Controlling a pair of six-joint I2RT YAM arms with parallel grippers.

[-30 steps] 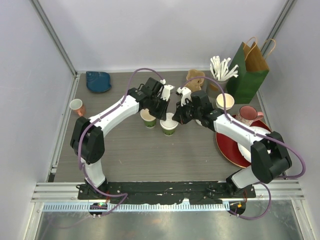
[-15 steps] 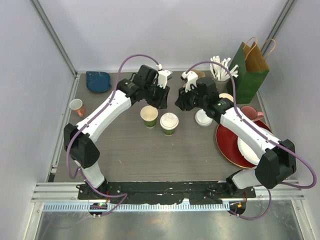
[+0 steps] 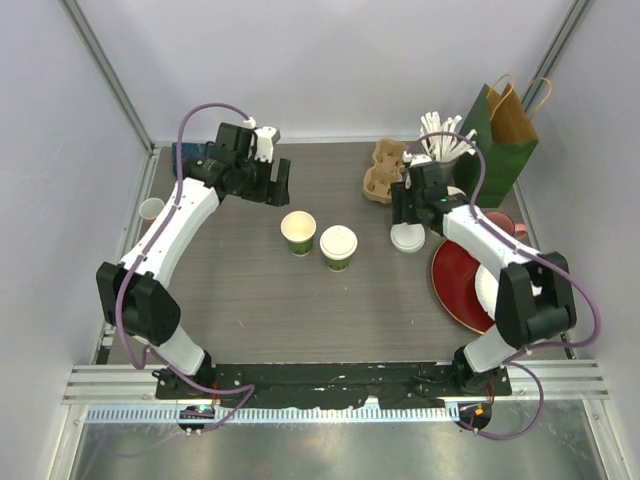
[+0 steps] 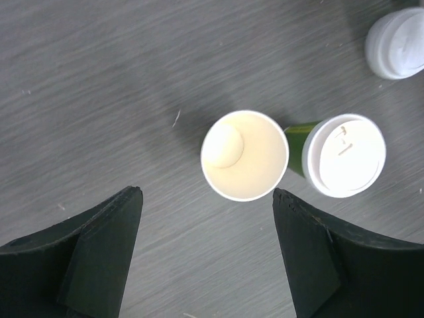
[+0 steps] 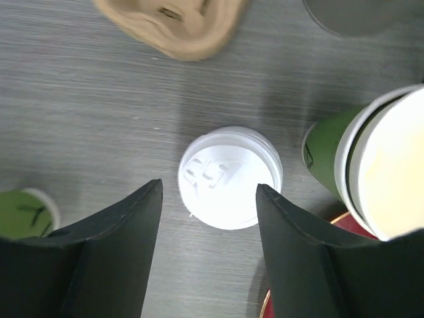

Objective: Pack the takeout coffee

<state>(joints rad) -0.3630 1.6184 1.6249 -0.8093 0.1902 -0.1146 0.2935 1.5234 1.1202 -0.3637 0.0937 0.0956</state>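
Two small dark-green takeout coffee cups stand mid-table: one lidless, cream inside (image 3: 298, 231) (image 4: 244, 156), and just right of it one with a white lid (image 3: 338, 246) (image 4: 343, 156) (image 5: 23, 212). A loose white lid (image 3: 407, 238) (image 4: 397, 38) (image 5: 230, 175) lies further right. My left gripper (image 3: 274, 184) (image 4: 207, 193) hovers open, up and to the left of the lidless cup, holding nothing. Open and empty as well, my right gripper (image 3: 408, 208) (image 5: 209, 189) hangs above the loose lid, its fingers either side of it in the wrist view.
A cardboard cup carrier (image 3: 384, 170) (image 5: 175, 23) sits at the back, with a holder of white straws (image 3: 440, 138) and a green paper bag (image 3: 495, 135) beside it. A taller green cup stack (image 5: 377, 165), a pink mug (image 3: 497, 228) and a red plate (image 3: 460, 280) crowd the right. A small pink cup (image 3: 152, 209) stands far left.
Both grippers went from shut to open and drew away from the two cups: the left arm up and to the left, the right arm rightward over the loose lid.
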